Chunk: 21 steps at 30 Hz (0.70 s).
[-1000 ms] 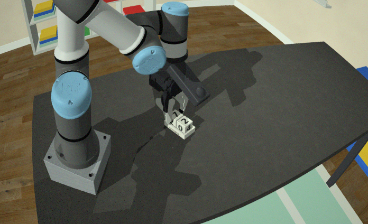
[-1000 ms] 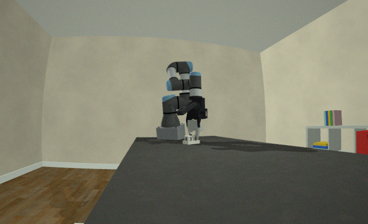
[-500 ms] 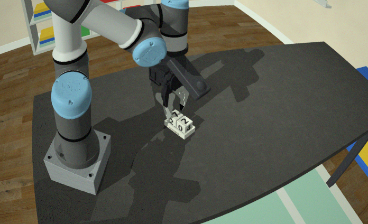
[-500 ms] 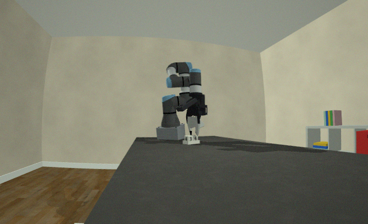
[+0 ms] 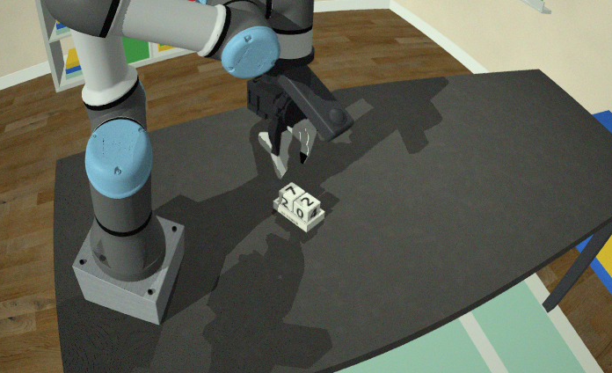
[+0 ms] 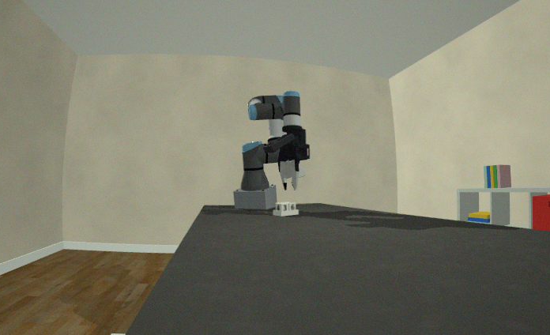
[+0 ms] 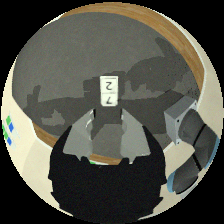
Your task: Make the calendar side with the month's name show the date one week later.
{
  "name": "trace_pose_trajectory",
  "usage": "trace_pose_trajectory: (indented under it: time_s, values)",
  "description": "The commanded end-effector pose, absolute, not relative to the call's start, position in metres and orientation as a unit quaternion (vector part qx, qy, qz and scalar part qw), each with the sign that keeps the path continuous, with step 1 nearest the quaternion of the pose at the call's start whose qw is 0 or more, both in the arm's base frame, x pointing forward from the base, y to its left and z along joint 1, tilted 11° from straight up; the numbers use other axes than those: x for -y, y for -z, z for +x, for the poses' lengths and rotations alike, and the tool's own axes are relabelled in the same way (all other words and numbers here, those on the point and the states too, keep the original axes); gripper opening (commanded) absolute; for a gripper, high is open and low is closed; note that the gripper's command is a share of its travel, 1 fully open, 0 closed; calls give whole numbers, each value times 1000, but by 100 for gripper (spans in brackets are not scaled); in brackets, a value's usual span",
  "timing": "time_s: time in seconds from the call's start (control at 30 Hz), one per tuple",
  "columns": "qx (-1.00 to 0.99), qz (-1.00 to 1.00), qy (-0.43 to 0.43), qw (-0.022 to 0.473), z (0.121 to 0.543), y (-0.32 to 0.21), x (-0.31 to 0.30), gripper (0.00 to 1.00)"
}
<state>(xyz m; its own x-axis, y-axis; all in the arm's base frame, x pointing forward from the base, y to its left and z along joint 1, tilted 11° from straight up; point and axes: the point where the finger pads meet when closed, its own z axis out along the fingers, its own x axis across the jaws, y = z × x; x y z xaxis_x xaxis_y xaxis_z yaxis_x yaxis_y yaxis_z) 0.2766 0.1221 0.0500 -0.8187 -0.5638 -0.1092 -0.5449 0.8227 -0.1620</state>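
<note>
The tray [image 5: 309, 225] sits mid-surface with both cubes [image 5: 299, 200] flat in it, month side reading 2 and 0 or 4 (hard to read). The tool [image 5: 292, 157] hangs above and behind the tray, partly open, holding nothing. Likely between grasps; next it must descend onto whichever cube needs turning.

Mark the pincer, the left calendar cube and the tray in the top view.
pincer [image 5: 291, 167]: top view, gap between its fingertips.
left calendar cube [image 5: 290, 191]: top view, its upper face.
tray [image 5: 304, 223]: top view, its front wall.
</note>
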Motion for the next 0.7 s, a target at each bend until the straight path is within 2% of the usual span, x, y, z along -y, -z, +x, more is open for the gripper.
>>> trace_pose_trajectory:
  time_s: [0.0, 0.4, 0.43, 0.67]
  values:
    - [-952, -291, 61, 75, 274, -68, -123, 29]
    - [-952, -291, 61, 75, 272, -75, -124, 29]
    - [-952, -291, 61, 75, 272, -75, -124, 100]
    - [-952, -291, 61, 75, 272, -75, -124, 100]
